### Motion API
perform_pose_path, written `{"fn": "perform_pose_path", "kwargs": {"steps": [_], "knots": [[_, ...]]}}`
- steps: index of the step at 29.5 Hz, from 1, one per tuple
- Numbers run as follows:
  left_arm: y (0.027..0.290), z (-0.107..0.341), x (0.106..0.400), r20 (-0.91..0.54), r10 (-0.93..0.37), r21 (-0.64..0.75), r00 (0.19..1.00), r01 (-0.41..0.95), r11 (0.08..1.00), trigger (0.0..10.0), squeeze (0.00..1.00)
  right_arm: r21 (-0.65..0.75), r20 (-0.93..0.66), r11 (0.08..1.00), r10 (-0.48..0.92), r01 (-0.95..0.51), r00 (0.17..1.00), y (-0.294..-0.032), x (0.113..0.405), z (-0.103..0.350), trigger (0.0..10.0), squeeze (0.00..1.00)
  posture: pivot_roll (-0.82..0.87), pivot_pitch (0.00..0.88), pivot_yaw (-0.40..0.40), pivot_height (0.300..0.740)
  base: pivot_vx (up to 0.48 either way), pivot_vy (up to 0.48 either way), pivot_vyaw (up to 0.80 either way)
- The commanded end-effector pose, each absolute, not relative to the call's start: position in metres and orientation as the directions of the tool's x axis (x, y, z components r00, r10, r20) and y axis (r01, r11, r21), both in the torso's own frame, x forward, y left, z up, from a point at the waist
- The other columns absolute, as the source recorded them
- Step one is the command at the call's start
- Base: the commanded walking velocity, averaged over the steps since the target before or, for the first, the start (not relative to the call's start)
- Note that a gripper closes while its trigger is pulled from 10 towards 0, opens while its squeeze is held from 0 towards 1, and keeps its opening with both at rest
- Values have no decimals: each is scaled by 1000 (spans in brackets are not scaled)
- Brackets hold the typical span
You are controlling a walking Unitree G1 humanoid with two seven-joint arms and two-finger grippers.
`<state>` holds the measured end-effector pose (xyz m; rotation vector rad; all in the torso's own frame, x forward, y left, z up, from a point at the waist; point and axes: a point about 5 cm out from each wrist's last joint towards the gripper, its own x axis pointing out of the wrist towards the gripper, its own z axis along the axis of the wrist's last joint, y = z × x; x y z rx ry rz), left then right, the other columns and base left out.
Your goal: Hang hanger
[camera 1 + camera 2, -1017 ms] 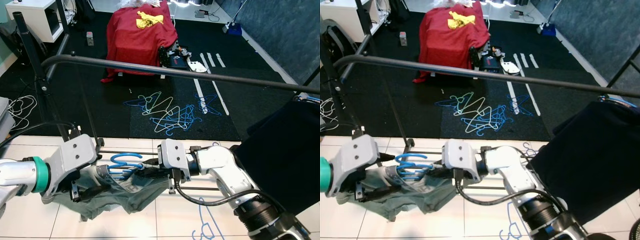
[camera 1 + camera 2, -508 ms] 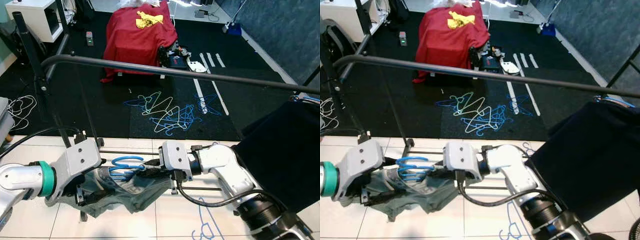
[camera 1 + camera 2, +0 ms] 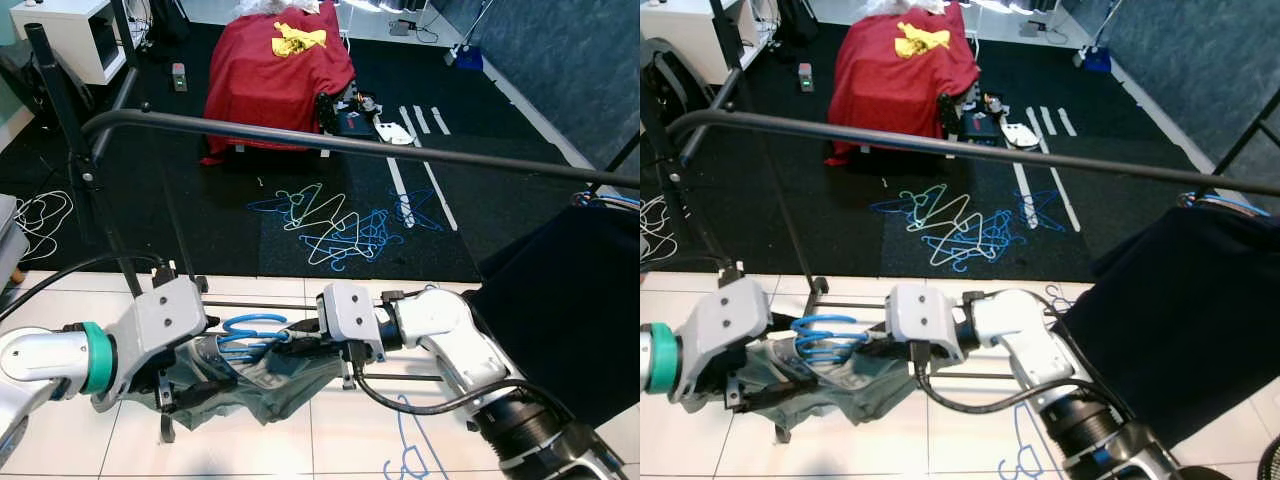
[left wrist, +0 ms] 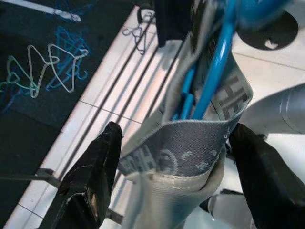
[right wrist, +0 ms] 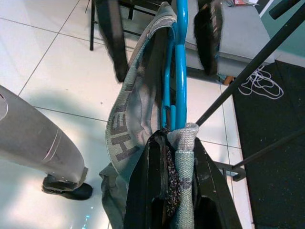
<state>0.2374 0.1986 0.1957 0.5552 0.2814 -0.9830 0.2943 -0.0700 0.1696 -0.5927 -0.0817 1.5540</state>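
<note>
Presently: blue hanger (image 3: 248, 328), low over the white tiled floor (image 3: 60, 440), below the black rail (image 3: 330, 143), inside the waistband of the grey garment (image 3: 262, 373). Right gripper (image 5: 177, 157) is clamped on the waistband's edge beside the hanger. Left gripper (image 4: 177, 157) has its fingers spread wide on either side of the waistband. Loose hangers (image 3: 335, 228) lie on the black mat (image 3: 200, 220) beyond. Dark garment (image 3: 570, 310) hangs at the rail's right end.

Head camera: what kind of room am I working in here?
Probably a test or lab room set up for laundry work, not a lived-in home: a black clothes rail across the front, loose hangers scattered on a dark floor mat, and a red cloth draped over furniture behind.
</note>
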Motion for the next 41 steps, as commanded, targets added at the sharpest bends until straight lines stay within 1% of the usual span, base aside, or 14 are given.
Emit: {"fn": "perform_pose_path", "kwargs": {"steps": [1,4,5,9,13,15,16,19,21,24,26,29,33,41], "knots": [[196,201,230,-455,-742,290,492,870,399,0,0,-409,-316,-102,948,-907,37,-69,295,170,10000,0,77,37,-14,740,0,0,0],[195,205,224,-455,-764,264,457,889,374,0,0,-410,-314,-98,949,-907,39,-69,294,170,10000,0,77,37,-11,740,0,0,0],[197,211,220,-445,-781,258,437,898,356,10000,0,-411,-307,-88,951,-907,47,-69,295,170,10000,0,75,36,-8,740,0,0,0],[206,227,217,-436,-788,280,436,897,342,10000,0,-413,-297,-73,953,-908,58,-69,296,172,10000,0,79,35,-11,740,0,0,0],[230,256,218,-476,-749,346,460,881,321,10000,0,-412,-298,-72,953,-909,60,-72,296,172,10000,0,89,37,-7,740,0,0,0],[230,256,218,-476,-749,346,460,881,321,10000,0,-412,-298,-72,953,-909,60,-72,296,172,10000,0,89,37,-7,740,0,0,0],[240,275,219,-499,-739,357,453,884,301,10000,0,-410,-303,-77,951,-909,56,-73,295,170,10000,0,120,34,9,740,0,0,0],[242,293,230,-471,-718,403,513,849,342,10000,0,-408,-305,-85,951,-909,48,-70,294,167,10000,0,111,32,7,740,0,0,0],[235,281,232,-478,-716,397,508,853,340,10000,0,-408,-301,-85,952,-909,46,-67,294,168,10000,0,97,35,7,740,0,0,0],[222,245,224,-531,-720,336,446,892,304,10000,0,-411,-294,-85,955,-908,44,-65,294,170,10000,0,84,41,1,740,0,0,0],[222,223,221,-541,-721,277,433,901,333,10000,0,-410,-298,-81,953,-909,49,-69,294,170,10000,0,89,41,4,740,0,0,0],[224,220,224,-514,-722,264,463,887,380,10000,0,-409,-300,-75,952,-910,56,-71,294,169,10000,0,87,43,2,740,0,0,0],[221,229,226,-464,-741,275,485,874,400,10000,0,-403,-290,-67,955,-913,57,-69,293,168,10000,0,91,43,0,740,0,0,0],[205,218,224,-466,-740,294,486,873,389,10000,0,-399,-292,-87,956,-913,36,-66,292,169,10000,0,89,50,-30,740,0,0,0]]}}
